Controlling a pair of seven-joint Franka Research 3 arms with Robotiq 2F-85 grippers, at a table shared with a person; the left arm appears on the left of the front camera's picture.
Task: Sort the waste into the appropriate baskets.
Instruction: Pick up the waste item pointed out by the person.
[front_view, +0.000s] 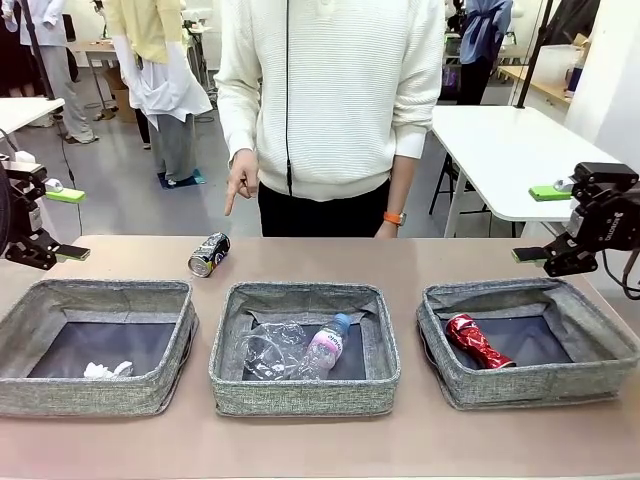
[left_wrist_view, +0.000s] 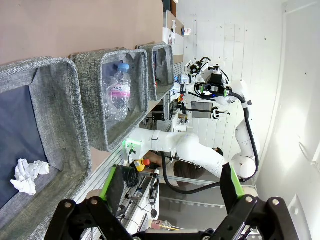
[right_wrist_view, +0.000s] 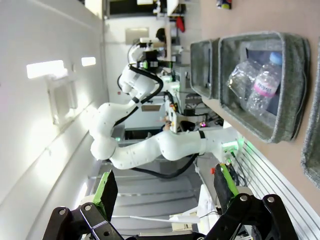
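Observation:
Three grey baskets stand in a row. The left basket (front_view: 100, 395) holds a crumpled paper ball (front_view: 108, 370) (left_wrist_view: 27, 175). In the middle basket (front_view: 300, 392) lie a crushed clear bottle (front_view: 268, 350) and a pink-labelled bottle (front_view: 326, 346) (left_wrist_view: 117, 92) (right_wrist_view: 262, 85). A red can (front_view: 478, 340) lies in the right basket (front_view: 530, 385). A black-silver can (front_view: 208, 254) lies on the table behind the baskets, under the person's pointing hand (front_view: 238, 185). My left gripper (front_view: 68, 225) (left_wrist_view: 172, 200) hangs open at the left edge. My right gripper (front_view: 540, 224) (right_wrist_view: 165, 195) hangs open at the right, above the right basket's far corner.
The person stands at the far side of the table, behind the middle basket. Bare tabletop (front_view: 400, 262) runs behind the baskets, and a narrow strip lies in front of them. A white table (front_view: 510, 150) stands at the back right.

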